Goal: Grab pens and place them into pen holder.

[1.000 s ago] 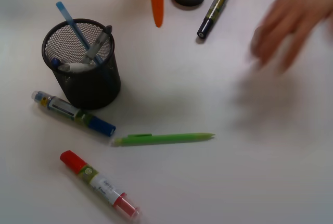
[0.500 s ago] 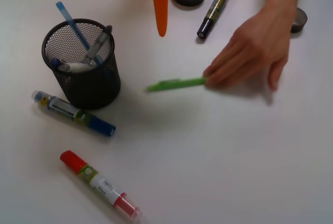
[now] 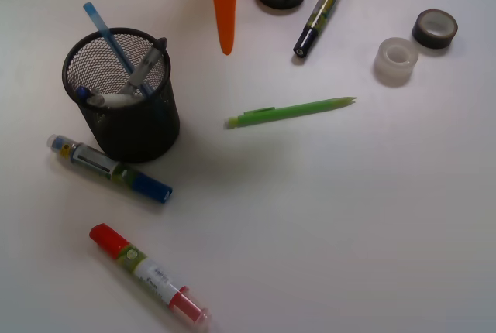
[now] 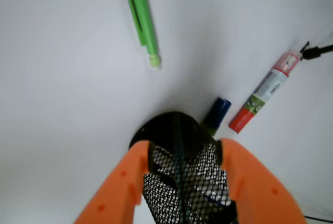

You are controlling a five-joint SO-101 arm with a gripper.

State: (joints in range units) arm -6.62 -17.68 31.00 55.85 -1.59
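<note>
The task is judged to be largely complete but not finished. In the front view the pen holder is seen standing upright on the white counter, toward its left side, and several slim pens are seen inside it: a light blue pen leaning out past the rim, a silver-grey pen beside it, and at least one more lying low against the mesh, whose exact number cannot be counted. One task item is left outside: the lime green pen is found lying flat on the counter, to the right of the holder and well apart from it, its tip pointing right. The fat markers (a blue-ended marker just beside the holder's base, a red-ended marker nearer the front edge, and a black-ended marker at the top) are not counted as pens. Two tape rolls are noted at the upper right. The orange tool is seen at the top edge of the front view, pointing down toward the counter, above and to the left of the green pen and touching nothing. In the wrist view its two orange fingers are seen standing apart, with nothing gripped; the holder is merely viewed between them, with the green pen farther ahead.
</note>
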